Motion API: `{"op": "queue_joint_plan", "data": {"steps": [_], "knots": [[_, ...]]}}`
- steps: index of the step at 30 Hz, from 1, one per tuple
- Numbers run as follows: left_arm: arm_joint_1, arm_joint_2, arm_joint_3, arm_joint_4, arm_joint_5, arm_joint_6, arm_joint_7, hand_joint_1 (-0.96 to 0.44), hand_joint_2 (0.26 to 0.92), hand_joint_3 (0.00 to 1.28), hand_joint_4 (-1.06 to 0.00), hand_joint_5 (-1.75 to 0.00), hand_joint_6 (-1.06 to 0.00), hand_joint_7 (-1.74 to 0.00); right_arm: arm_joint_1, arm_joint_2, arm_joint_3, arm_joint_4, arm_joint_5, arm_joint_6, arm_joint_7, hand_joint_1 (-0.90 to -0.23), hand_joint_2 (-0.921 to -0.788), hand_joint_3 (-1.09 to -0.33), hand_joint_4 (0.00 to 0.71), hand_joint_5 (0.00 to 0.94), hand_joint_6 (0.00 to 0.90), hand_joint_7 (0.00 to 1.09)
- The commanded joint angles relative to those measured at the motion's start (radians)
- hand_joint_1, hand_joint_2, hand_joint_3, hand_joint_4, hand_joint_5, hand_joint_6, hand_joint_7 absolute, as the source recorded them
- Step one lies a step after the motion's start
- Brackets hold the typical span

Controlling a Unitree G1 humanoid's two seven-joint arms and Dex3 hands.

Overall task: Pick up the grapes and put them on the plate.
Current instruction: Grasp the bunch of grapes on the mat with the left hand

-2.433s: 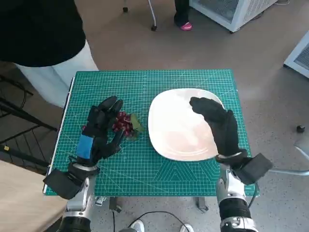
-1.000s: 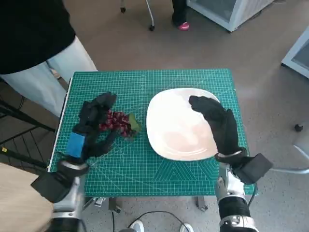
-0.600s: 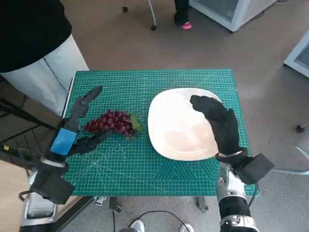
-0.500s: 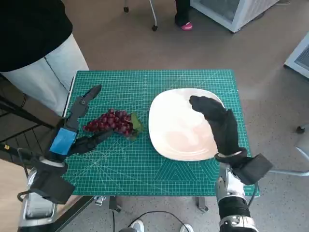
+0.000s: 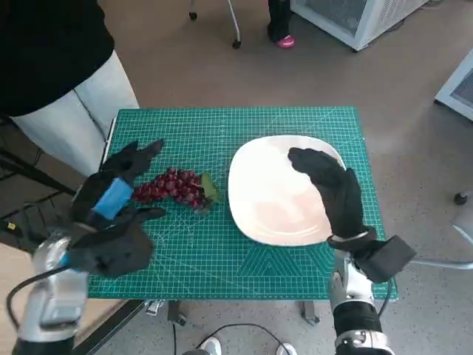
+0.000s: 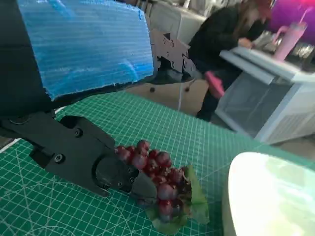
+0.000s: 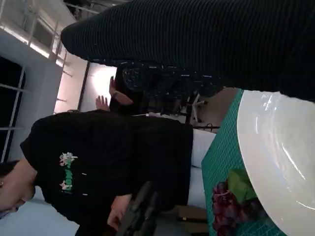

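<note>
A bunch of dark red grapes (image 5: 172, 187) with a green leaf (image 5: 209, 188) lies on the green mat, left of the white plate (image 5: 259, 211). My left hand (image 5: 111, 203) hangs raised just left of the bunch, fingers spread, holding nothing. In the left wrist view a black finger (image 6: 93, 162) reaches right beside the grapes (image 6: 155, 169); I cannot tell if it touches them. My right hand (image 5: 332, 185) hovers over the plate's right half, fingers apart and empty. The right wrist view shows the glove (image 7: 197, 39), the plate (image 7: 275, 147) and the grapes (image 7: 231, 206).
The green cutting mat (image 5: 222, 251) covers the small table. A person in a black top and pale trousers (image 5: 74, 89) stands at the far left corner. A black rack (image 5: 22, 192) is at the left, a white cabinet (image 5: 355, 18) at the back right.
My left hand, which lay over the grapes, swung out to the left and now hangs raised beside them. The bunch stays on the mat. The right hand has not moved.
</note>
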Motion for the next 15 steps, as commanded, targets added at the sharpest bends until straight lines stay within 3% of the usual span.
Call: {"op": "queue_joint_plan", "data": {"steps": [1, 15], "knots": [[-0.033, 0.008, -0.042, 0.043, 0.030, 0.026, 0.010, -0.32, 0.702, 0.00, -0.14, 0.00, -0.36, -0.01, 0.017, 0.000, -0.005, 0.012, 0.004, 0.013, 0.003, -0.418, -0.921, -0.587, 0.456, 0.000, 0.266, 0.54], [-0.127, 0.007, -0.121, 0.211, 0.042, 0.015, 0.039, -0.32, 0.707, 0.00, -0.14, 0.00, -0.36, 0.00, 0.020, 0.000, -0.014, 0.007, 0.007, 0.023, 0.009, -0.415, -0.921, -0.586, 0.456, 0.001, 0.266, 0.54]]}}
